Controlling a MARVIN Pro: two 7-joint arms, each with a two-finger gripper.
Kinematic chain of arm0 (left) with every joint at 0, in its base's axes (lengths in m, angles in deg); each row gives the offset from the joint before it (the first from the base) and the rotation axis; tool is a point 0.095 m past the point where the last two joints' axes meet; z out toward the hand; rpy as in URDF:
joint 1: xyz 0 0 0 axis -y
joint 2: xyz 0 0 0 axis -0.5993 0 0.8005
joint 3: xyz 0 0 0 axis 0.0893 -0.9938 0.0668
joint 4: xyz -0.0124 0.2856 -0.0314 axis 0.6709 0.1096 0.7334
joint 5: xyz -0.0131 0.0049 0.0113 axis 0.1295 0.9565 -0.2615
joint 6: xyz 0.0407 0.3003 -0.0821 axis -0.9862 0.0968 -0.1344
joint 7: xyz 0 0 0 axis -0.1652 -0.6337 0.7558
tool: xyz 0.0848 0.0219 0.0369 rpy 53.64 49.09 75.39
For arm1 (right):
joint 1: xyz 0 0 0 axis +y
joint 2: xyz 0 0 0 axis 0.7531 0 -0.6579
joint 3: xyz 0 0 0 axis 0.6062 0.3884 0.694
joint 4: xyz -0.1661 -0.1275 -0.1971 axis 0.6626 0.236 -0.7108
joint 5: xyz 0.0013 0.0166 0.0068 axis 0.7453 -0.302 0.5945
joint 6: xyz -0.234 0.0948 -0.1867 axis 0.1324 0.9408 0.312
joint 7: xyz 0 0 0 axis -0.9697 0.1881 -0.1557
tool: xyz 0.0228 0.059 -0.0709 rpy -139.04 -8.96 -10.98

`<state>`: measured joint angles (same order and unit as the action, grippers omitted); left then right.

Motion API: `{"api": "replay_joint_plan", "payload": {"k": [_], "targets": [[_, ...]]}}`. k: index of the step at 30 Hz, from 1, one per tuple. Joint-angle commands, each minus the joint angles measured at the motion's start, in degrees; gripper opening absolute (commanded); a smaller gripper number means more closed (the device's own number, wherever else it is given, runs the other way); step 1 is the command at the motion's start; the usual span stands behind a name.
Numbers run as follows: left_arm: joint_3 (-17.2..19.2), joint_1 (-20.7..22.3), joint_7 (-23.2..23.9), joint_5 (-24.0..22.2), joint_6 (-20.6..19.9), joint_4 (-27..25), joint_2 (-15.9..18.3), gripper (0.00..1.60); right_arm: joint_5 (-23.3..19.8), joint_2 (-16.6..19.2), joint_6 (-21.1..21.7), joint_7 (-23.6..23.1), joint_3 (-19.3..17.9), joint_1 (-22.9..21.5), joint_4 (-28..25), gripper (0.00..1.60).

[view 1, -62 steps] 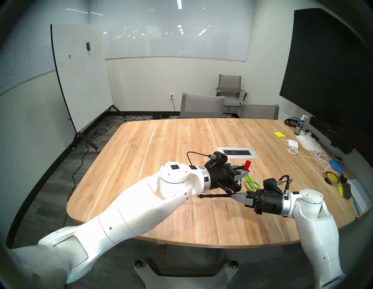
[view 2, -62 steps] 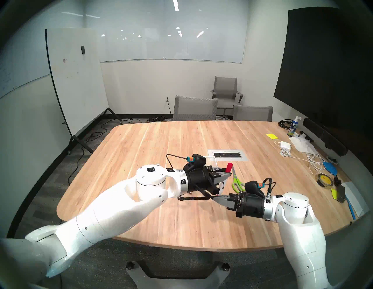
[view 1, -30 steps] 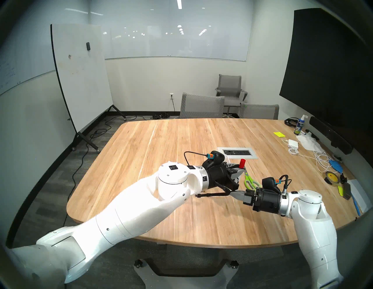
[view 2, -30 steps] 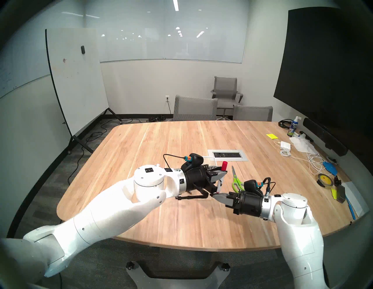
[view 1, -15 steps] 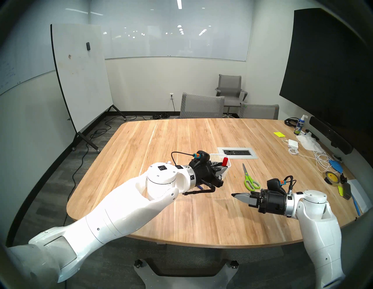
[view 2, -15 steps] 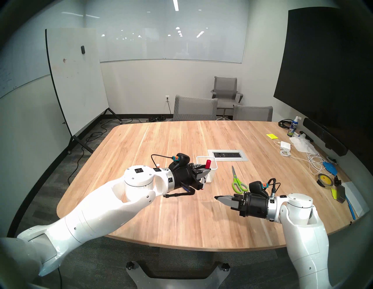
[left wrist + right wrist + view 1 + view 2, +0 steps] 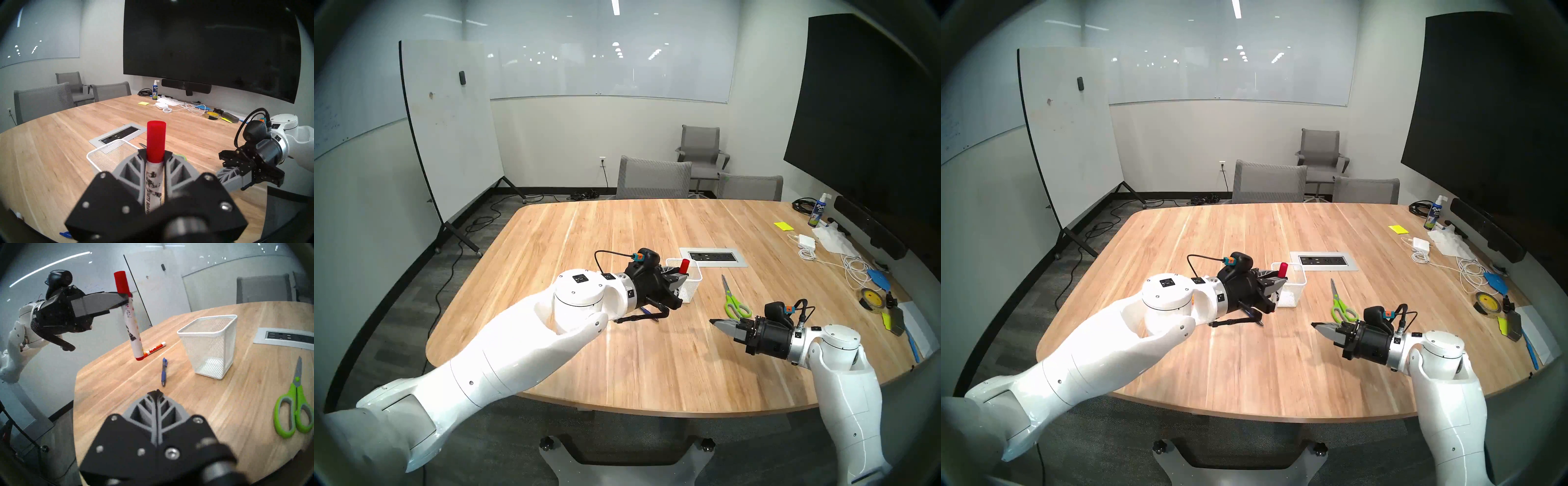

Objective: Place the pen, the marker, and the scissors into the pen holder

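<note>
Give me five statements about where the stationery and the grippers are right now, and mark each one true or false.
1. The left gripper is shut on the red-capped marker, held upright. True.
2. The pen holder already has the scissors in it. False: it is empty, and the scissors lie flat on the table beside it.
3. The blue pen lies on the table, outside the pen holder. True.
4. The right gripper is carrying the pen. False: its fingers are closed together with nothing between them.
5. The held marker is the only marker in view. False: a second marker with orange print lies on the table behind it.
</note>
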<state>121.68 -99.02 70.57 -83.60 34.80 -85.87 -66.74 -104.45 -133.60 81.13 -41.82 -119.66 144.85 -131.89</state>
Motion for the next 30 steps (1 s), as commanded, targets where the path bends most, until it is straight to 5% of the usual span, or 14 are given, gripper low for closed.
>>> {"api": "replay_joint_plan", "payload": {"k": [1, 3, 4, 5, 30], "targets": [[0.6, 1.1, 0.3, -0.4, 0.0, -1.7, -0.5, 0.0, -0.3, -0.7, -5.3, 0.1, -0.7, -2.7, 1.5, 0.0], [0.6, 1.1, 0.3, -0.5, 0.0, -1.7, -0.5, 0.0, -0.1, -0.4, -6.7, -0.1, -0.8, -2.9, 2.2, 0.65], [0.6, 1.1, 0.3, -0.5, 0.0, -1.7, -0.5, 0.0, -0.2, -0.2, -6.8, -0.3, -0.8, -3.1, 2.5, 1.44], [0.6, 1.1, 0.3, -0.6, 0.0, -1.7, -0.5, 0.0, 0.0, 0.1, -7.1, -0.3, -0.8, -3.2, 2.9, 1.6], [0.9, 3.3, 1.4, -1.7, -0.8, -0.5, -1.0, 0.0, 2.7, 1.6, -14.1, -2.3, -1.3, -5.5, 7.6, 1.6]]}}
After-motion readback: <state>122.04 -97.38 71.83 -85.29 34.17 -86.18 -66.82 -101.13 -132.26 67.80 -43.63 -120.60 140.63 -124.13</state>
